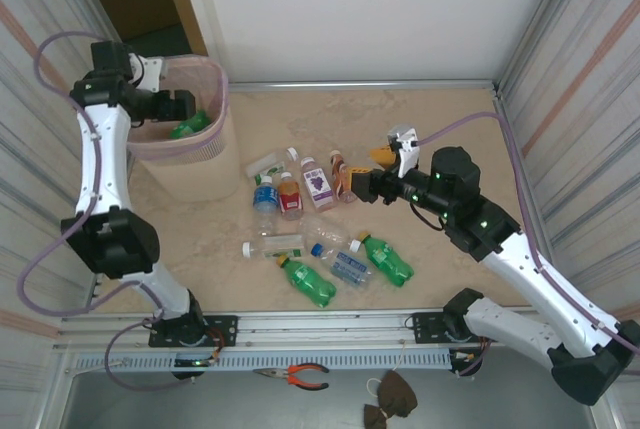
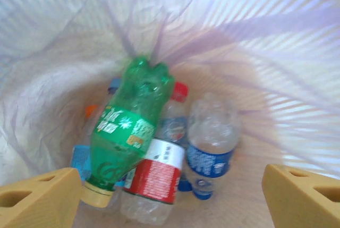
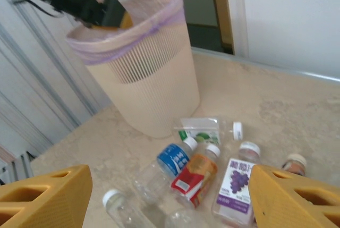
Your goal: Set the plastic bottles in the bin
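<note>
The pale pink mesh bin (image 1: pixel 200 177) holds one green bottle (image 2: pixel 130 127) over several clear bottles (image 2: pixel 212 132) (red, blue labels). About ten more lie on the table (image 1: pixel 450 139). The left gripper (image 2: pixel 171 199) and right gripper (image 3: pixel 170 196) gape wide, empty.

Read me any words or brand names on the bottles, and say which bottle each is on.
No text can be read for certain.
Green bottle in the bin: white lettering on a green label, blurred.
Red-label bottle: fine white print, too small.
Blue-label bottle: blurred.
Grape-label bottle: purple lettering above the grapes, too blurred.
</note>
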`<action>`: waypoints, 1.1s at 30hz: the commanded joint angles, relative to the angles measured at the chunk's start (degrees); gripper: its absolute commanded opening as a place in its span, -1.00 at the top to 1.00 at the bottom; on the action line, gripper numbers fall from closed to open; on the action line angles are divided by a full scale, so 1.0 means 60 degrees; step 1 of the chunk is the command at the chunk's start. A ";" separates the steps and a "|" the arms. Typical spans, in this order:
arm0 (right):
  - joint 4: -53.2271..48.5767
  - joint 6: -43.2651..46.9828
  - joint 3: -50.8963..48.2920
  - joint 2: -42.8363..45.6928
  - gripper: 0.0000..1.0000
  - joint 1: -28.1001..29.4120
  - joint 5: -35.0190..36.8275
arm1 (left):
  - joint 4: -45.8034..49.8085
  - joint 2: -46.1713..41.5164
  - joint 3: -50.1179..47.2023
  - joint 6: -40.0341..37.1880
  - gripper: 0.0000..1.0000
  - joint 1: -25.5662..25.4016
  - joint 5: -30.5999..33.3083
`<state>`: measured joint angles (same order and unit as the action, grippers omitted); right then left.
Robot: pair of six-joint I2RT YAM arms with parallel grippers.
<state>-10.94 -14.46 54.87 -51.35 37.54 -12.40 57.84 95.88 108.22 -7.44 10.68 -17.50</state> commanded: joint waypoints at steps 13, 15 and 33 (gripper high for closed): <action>-0.3492 0.0111 0.1890 -0.2757 -0.54 -0.0331 0.1320 | -0.3084 -0.3347 -0.3185 0.1603 -0.75 0.0056 -0.3684; -0.3560 -0.0183 0.2111 -0.3335 -0.54 -0.0471 0.1322 | -0.3327 -0.3772 -0.3677 0.1792 -0.75 0.0066 -0.3846; -0.4521 -0.1238 0.4459 -0.8353 -0.52 -0.1466 0.0416 | -0.4175 -0.6053 -0.6069 0.2969 -0.76 0.0058 -0.4668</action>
<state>-35.83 -20.99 79.09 -98.85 28.88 -8.71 34.70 60.97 72.53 8.51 10.68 -43.66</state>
